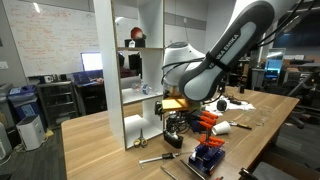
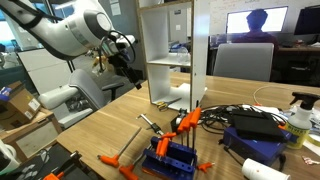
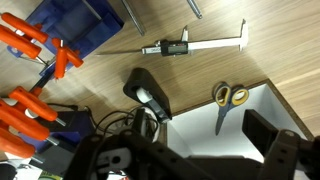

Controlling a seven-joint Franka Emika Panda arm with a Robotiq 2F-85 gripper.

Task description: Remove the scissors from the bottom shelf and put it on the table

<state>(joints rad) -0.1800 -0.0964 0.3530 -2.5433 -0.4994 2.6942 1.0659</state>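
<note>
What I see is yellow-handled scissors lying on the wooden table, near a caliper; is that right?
Not quite: in the wrist view the yellow-handled scissors lie on the white shelf floor, not the wooden table. The caliper is near them, on the table.

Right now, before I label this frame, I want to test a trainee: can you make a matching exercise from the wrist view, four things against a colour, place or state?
Things:
1. scissors
2. caliper
3. tool handles
4. gripper

Descriptions:
A. open
B. orange, at the picture's left edge
C. yellow handles, blades on the white shelf board
D. silver, lying flat on the wooden table

Pairs: 1-C, 2-D, 3-B, 4-A
</note>
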